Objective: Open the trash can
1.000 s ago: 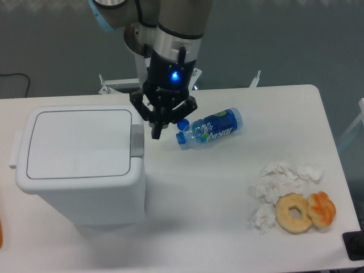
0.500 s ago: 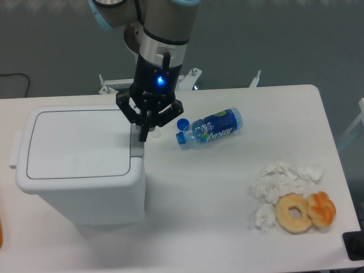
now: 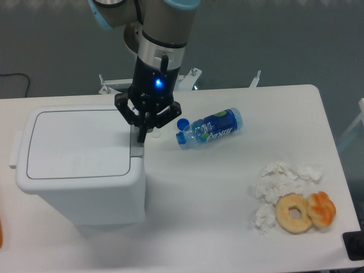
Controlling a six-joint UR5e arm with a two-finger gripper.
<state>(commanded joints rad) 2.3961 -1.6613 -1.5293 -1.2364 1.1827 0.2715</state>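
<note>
The trash can (image 3: 79, 165) is a large white boxy bin on the left of the table, its flat lid (image 3: 78, 143) down and level. A grey push-button strip (image 3: 136, 149) runs along its right rim. My gripper (image 3: 142, 136) points down at a slant over that strip, fingers drawn together with nothing between them, tips at or just touching the strip's upper end. A blue light glows on the gripper body.
A blue-labelled plastic bottle (image 3: 210, 129) lies on its side right of the gripper, its loose blue cap (image 3: 182, 122) beside it. Crumpled white tissues (image 3: 278, 185), a plain doughnut (image 3: 294, 212) and an orange glazed pastry (image 3: 322, 208) sit at the front right.
My gripper has moved left from beside the bottle to above the bin's grey strip and has lowered slightly. The lid stays down.
</note>
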